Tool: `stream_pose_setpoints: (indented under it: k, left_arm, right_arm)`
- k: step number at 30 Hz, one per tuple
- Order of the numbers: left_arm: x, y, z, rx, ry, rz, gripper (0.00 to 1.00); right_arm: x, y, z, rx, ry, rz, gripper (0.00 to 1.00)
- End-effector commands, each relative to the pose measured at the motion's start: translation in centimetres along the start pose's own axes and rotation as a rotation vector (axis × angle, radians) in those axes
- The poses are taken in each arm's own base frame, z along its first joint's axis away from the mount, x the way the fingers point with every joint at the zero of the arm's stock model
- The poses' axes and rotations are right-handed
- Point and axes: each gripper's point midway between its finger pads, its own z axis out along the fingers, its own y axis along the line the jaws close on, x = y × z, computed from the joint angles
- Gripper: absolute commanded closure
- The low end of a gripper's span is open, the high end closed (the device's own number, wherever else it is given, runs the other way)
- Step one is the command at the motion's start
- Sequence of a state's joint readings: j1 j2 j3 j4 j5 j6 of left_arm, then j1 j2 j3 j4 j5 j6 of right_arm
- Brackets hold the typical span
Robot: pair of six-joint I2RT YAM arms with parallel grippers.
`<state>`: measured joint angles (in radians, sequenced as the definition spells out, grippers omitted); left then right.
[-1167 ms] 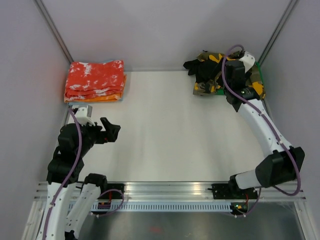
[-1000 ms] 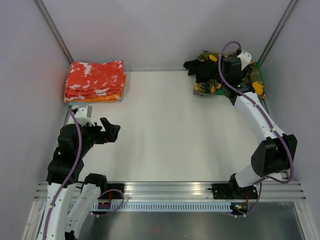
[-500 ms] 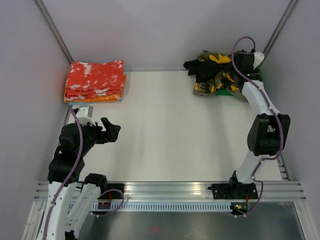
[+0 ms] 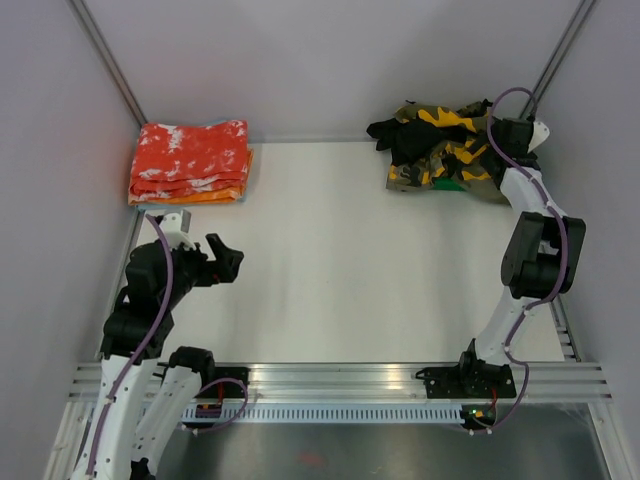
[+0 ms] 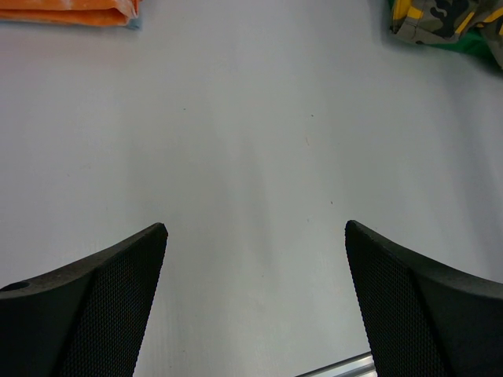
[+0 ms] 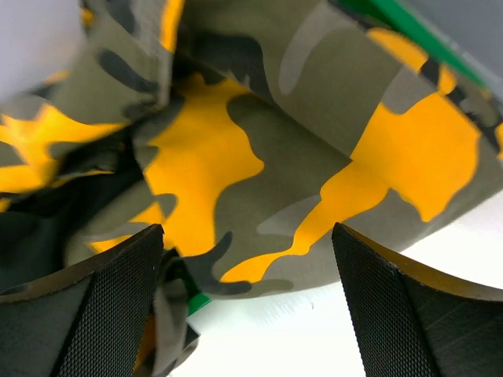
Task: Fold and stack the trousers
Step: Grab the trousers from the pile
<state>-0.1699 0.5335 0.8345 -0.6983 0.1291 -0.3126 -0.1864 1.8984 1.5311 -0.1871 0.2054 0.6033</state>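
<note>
At the lower left of the overhead view, the left hand hangs over bare tabletop, its jaws spread wide and holding nothing. Farther back, at the upper left, sits a stack of folded red-orange cloths. At the upper right the trousers lie in a crumpled heap in the back corner, tangled with a black garment and resting on something green. The right hand hovers just above the heap's right edge — jaws wide apart, gripping nothing, with camouflage cloth filling its wrist view. The step in hand looks like the first pick. To do it well, the hand should close on one clear edge — a waistband or hem, neither visible here — rather than a bunched fold. It should then lift slowly so the black garment is left behind.
</note>
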Motion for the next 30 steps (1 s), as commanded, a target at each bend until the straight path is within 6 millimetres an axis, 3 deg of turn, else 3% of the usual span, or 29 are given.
stream_pose_setpoints:
  k: [1,10,17,22,25,29,30]
  left_arm:
    - [-0.8,0.3,0.3,-0.014,-0.036,0.009,0.0]
    - [-0.5,0.0,0.9,0.011,-0.04,0.019,0.0]
    - [-0.7,0.4,0.9,-0.008,-0.05,0.021,0.0]
    - [-0.6,0.5,1.1,-0.015,-0.046,0.023,0.0]
    - [-0.6,0.6,1.1,-0.018,-0.045,0.023,0.0]
    - [-0.5,0.7,1.3,-0.022,-0.037,0.022,0.0]
    - [-0.5,0.7,1.3,-0.024,-0.038,0.023,0.0]
  right_arm:
    - [0.1,0.9,1.7,-0.061,-0.007,-0.033,0.05]
    - [1.0,2.7,4.8,-0.141,0.038,-0.142,0.02]
    - [2.5,1.5,7.4,-0.09,0.059,-0.173,0.05]
    - [2.7,2.1,8.4,-0.12,0.053,-0.179,0.24]
    - [2.7,3.2,8.6,-0.17,0.057,-0.187,0.44]
    - [2.3,5.0,8.2,-0.236,0.057,-0.195,1.0]
    - [1.5,5.6,7.9,-0.25,0.049,-0.193,1.0]
